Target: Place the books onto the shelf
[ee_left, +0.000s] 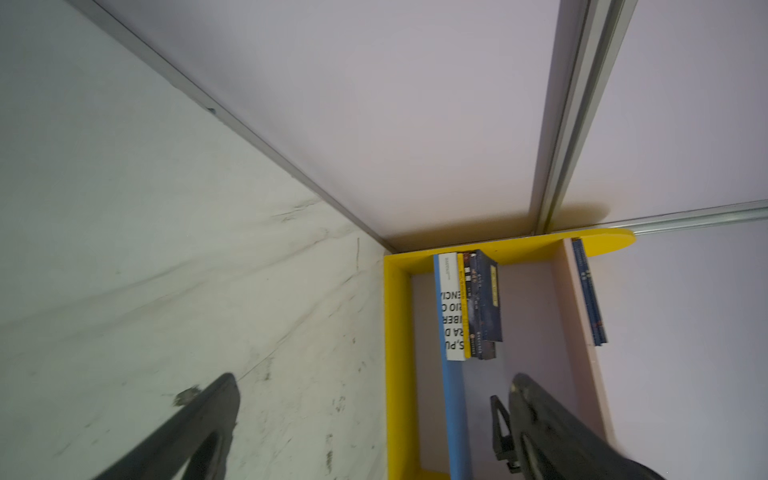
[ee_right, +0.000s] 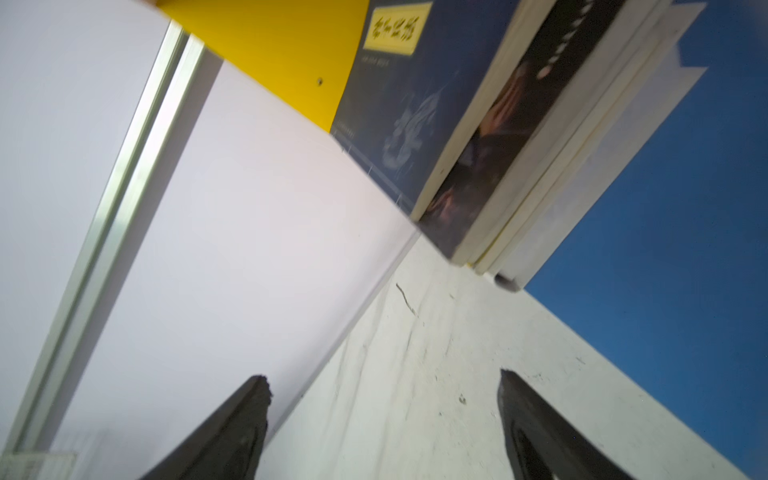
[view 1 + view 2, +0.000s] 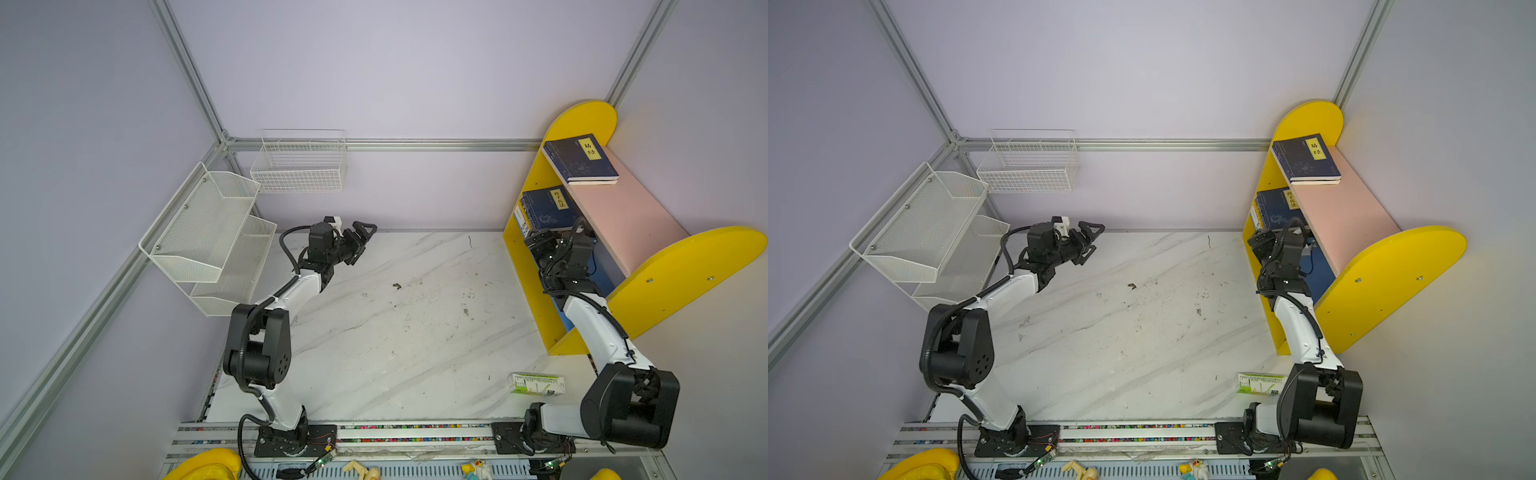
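All books [image 3: 579, 160] sit on the shelf [image 3: 681, 266], at its boards' far ends. Left gripper [image 1: 372, 382] and right gripper [image 2: 382, 386] are wide, empty. Job looks done; right one should back out softly.

Upper navy book [image 3: 580, 159]: laid at the far end of the pink upper board [image 3: 623, 224]; 易经 is read on its yellow label [image 3: 589, 149].
Lower navy book [image 3: 547, 208]: laid on top of the stack at the far end of the blue lower board [image 1: 455, 407]; 孙子兵法 is read on its yellow strip [image 3: 559, 198].
White book [image 1: 451, 307]: black lettering is partly hidden; only "ENCIA", "RIO", "BER", "RA D" and "S, PU" are made out.
Green-and-white box [image 3: 537, 383]: print is seen, too small to be read.
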Robot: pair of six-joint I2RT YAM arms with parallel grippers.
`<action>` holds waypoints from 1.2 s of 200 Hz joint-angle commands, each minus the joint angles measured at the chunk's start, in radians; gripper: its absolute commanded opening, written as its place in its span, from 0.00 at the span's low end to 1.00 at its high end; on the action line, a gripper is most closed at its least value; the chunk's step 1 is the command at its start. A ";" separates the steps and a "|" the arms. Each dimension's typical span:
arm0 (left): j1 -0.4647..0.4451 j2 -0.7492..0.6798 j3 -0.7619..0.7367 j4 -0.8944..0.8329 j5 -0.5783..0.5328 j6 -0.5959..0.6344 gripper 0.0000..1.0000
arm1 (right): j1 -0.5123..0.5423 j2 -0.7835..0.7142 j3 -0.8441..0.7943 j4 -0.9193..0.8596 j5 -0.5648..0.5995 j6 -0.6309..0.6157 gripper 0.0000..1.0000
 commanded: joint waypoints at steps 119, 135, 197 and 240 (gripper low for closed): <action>0.005 -0.456 -0.781 0.488 -0.950 0.962 0.99 | 0.092 -0.163 -0.568 0.511 0.501 -0.516 0.97; 0.005 -0.420 -0.835 0.550 -0.991 0.963 1.00 | 0.091 -0.119 -0.608 0.619 0.486 -0.502 0.97; 0.064 -0.148 -0.872 0.921 -1.075 1.013 1.00 | 0.093 0.129 -0.623 0.928 0.482 -0.537 0.97; 0.163 -0.198 -0.857 0.776 -0.899 0.905 1.00 | 0.091 0.282 -0.595 1.129 0.475 -0.554 0.97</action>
